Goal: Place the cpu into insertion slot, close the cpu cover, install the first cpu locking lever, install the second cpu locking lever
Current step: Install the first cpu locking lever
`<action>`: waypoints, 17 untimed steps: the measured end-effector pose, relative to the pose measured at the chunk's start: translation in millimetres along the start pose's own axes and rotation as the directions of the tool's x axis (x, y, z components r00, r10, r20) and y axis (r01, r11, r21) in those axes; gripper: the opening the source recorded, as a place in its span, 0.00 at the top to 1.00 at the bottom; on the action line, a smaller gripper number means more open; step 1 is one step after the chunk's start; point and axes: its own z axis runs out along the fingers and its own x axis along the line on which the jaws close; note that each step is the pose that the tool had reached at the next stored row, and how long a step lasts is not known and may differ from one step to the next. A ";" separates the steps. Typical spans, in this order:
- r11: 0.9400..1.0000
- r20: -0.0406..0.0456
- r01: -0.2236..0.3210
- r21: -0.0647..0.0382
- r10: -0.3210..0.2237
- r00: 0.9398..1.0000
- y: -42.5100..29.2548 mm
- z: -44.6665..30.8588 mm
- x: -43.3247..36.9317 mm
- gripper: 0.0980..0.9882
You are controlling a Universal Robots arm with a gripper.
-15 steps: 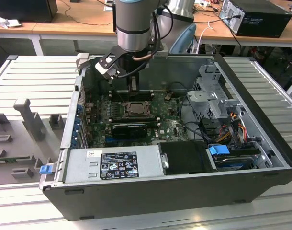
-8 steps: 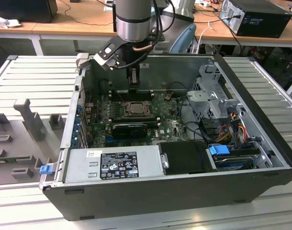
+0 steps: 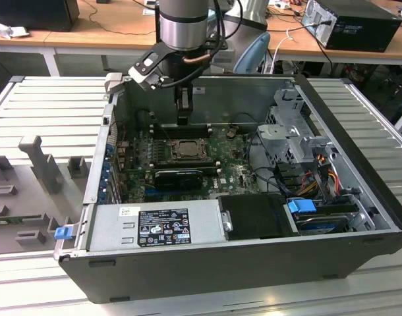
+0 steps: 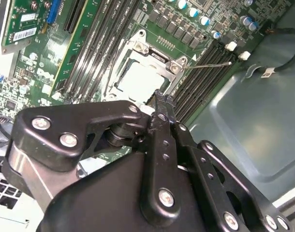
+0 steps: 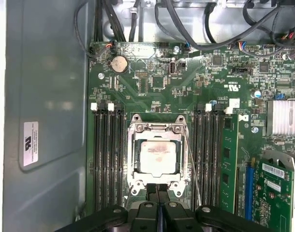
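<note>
The cpu (image 5: 158,158) lies flat in the insertion slot (image 5: 136,189), its silver-grey top face up; it also shows in the second wrist view (image 4: 137,83). The cpu cover (image 5: 155,129) lies down around the chip as a metal frame. One thin wire locking lever (image 5: 192,166) runs along the side of the socket, and its free end (image 4: 213,65) sticks out over the memory slots. My gripper (image 5: 157,192) hovers just off one edge of the socket with its fingers pressed together and nothing between them. In the exterior view the gripper (image 3: 182,117) hangs above the socket (image 3: 186,150).
Long black memory slots (image 5: 108,159) flank the socket on both sides. A black graphics card (image 3: 179,178) lies in front of the socket in the exterior view. The power supply (image 3: 155,227), the drive cage (image 3: 293,135), cables and the case walls (image 3: 359,151) enclose the board.
</note>
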 end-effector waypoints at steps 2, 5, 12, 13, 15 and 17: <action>0.999 0.000 0.045 0.002 -0.045 0.999 0.0 -0.1 0.0 0.99; 0.991 -0.002 0.136 0.004 -0.136 0.991 -0.1 0.0 0.0 0.99; 0.973 -0.004 0.231 0.007 -0.231 0.973 -0.3 0.0 0.0 0.99; 0.971 -0.004 0.237 0.007 -0.237 0.971 -0.3 0.1 0.0 0.99; 0.967 -0.004 0.255 0.008 -0.255 0.967 -0.3 0.1 0.0 0.99; 0.959 -0.005 0.284 0.009 -0.284 0.959 -0.2 0.1 0.0 0.99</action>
